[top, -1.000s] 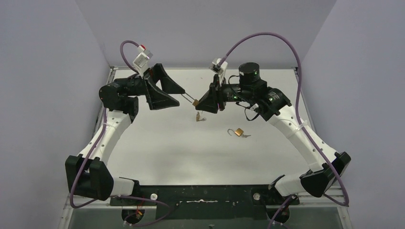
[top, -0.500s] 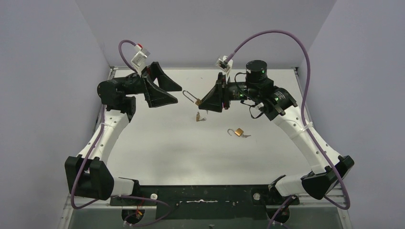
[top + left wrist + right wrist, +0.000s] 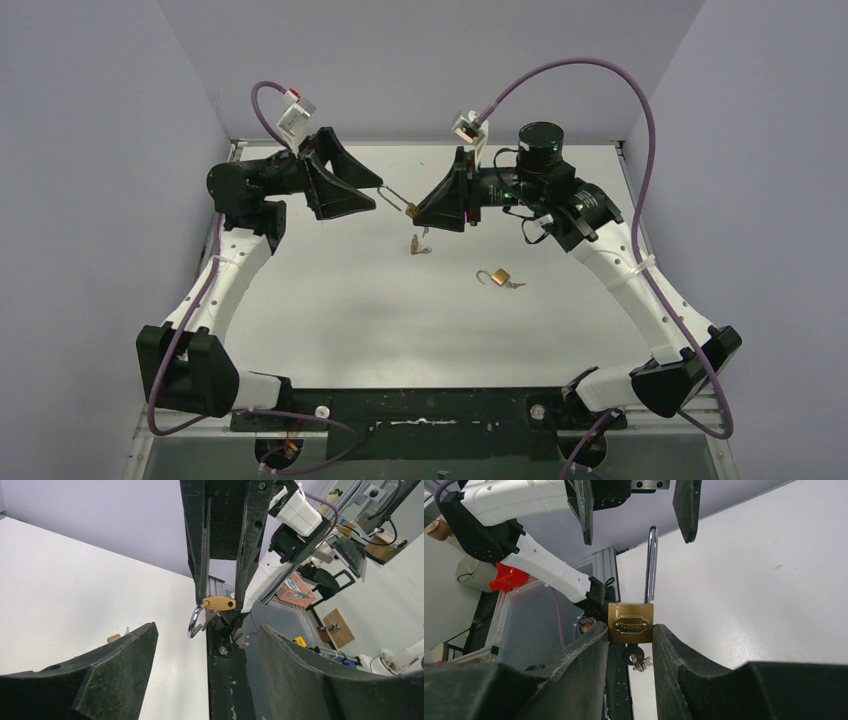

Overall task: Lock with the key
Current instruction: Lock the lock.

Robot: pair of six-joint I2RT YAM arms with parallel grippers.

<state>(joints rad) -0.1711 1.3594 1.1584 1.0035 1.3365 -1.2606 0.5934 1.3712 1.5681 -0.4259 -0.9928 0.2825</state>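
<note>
Brass padlock (image 3: pixel 630 624) clamped in right hand (image 3: pixel 428 212) (key (image 3: pixel 634 657) at 6 o'clock); left hand (image 3: pixel 372 192) open astride shackle (image 3: pixel 651 565). Next: close left hand on shackle, then open right.

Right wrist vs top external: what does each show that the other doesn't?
Right wrist only: the nameplate on the held padlock and the keys hanging under its body. The shackle rises between the open jaws of the left gripper, with a gap on each side.
Top external only: a second padlock lying on the table, and both arms down to their bases.
Both: the right gripper clamped on the held padlock, with the left gripper facing it at the shackle.
</note>
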